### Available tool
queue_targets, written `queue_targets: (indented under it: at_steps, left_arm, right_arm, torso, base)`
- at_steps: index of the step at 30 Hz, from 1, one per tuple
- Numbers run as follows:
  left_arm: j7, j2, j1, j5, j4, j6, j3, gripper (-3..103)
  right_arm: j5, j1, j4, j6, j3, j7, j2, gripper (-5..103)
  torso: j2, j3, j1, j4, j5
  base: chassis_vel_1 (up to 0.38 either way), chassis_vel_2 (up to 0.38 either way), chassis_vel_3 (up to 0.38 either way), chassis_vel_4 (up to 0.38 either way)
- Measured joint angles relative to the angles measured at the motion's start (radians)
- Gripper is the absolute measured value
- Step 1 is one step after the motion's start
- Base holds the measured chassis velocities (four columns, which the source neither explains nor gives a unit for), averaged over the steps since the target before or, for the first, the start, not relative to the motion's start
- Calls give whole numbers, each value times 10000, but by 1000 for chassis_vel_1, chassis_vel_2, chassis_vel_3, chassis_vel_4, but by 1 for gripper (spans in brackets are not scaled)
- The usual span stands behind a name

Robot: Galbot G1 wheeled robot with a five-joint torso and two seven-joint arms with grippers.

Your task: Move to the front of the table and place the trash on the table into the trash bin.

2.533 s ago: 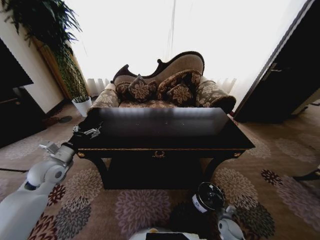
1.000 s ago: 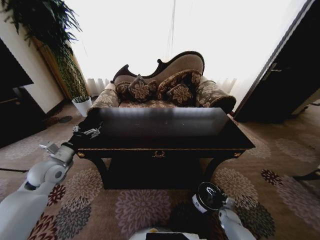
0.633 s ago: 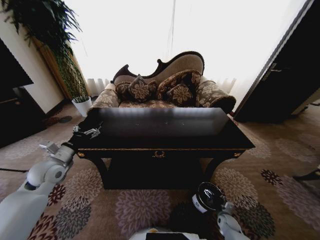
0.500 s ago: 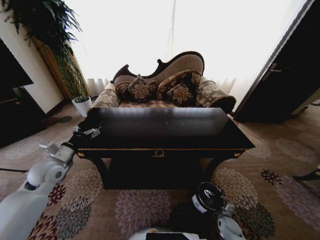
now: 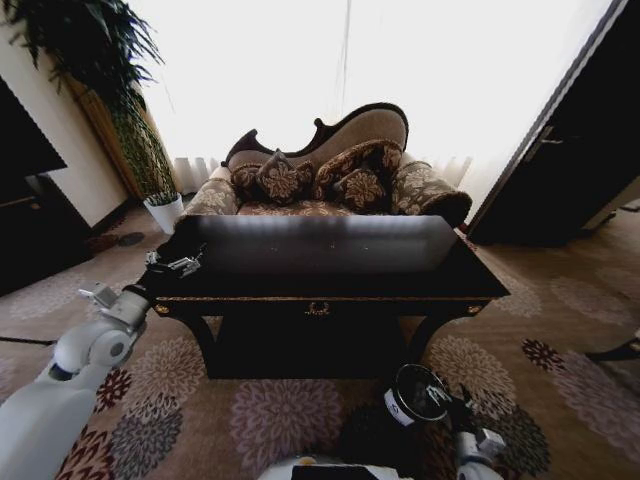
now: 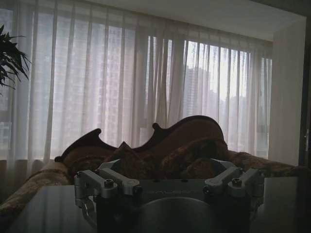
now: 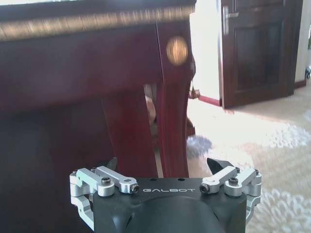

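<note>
One trash bin [image 5: 412,396] stands on the carpet [image 5: 280,410] in front of the table [image 5: 330,290], toward its right front leg and near the robot's base. It is a small black cylinder with an open round mouth and a white label on its side; the label's writing is too small to read.

The table is one large rectangle of dark wood. Its tabletop is glossy and mirrors the bright window. A gold-coloured trim runs along the front rail, with a small gold emblem [image 5: 318,308] at its middle. The legs are curved. No trash can be made out on the tabletop in the head view.

Right gripper [image 7: 164,167]: low, just to the right of the bin, facing the table's leg [image 7: 173,97] and its round gold ornament. The word "GALBOT" is legible on the black body, which carries silver metal links. Its jaws stand wide apart with nothing between them.

Left gripper [image 5: 183,262]: at the left front corner of the tabletop, well above the surface. Its jaws are wide apart.

Behind the table stands one patterned sofa [image 5: 330,180] with a carved dark frame and several cushions. One plant in a white pot [image 5: 165,212] stands to the left.
</note>
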Motion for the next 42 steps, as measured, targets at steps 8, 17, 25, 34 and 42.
queue_targets:
  at_steps: [8, 17, 25, 34, 42]
  left_arm:
    - [0, 0, 0, 0, 0, 0, 0, 100]
    - [0, 0, 0, 0, 0, 0, 0, 100]
    - [0, 0, -1, 0, 0, 0, 0, 100]
    - [0, 0, 0, 0, 0, 0, 0, 100]
    - [-1, 0, 0, 0, 0, 0, 0, 100]
  right_arm:
    - [259, -883, 2070, -213, 482, 107, 173, 100]
    - [385, -1041, 3561, -636, 915, 303, -15, 100]
    - [919, 67, 4426, -1546, 965, 875, -979, 100]
    - [1209, 1371, 4244, -2058, 368, 1249, -2918, 100]
    - [1497, 2630, 3402, -2323, -307, 1487, -4150, 100]
  torso:
    - [0, 0, 0, -2, 2]
    - [-1, 0, 0, -1, 2]
    - [-2, 1, 0, -1, 1]
    - [-3, 2, 0, 0, 3]
    - [-3, 2, 1, 0, 3]
  base:
    - [0, 0, 0, 0]
    - [0, 0, 0, 0]
    - [0, 0, 0, 0]
    - [0, 0, 0, 0]
    - [0, 0, 0, 0]
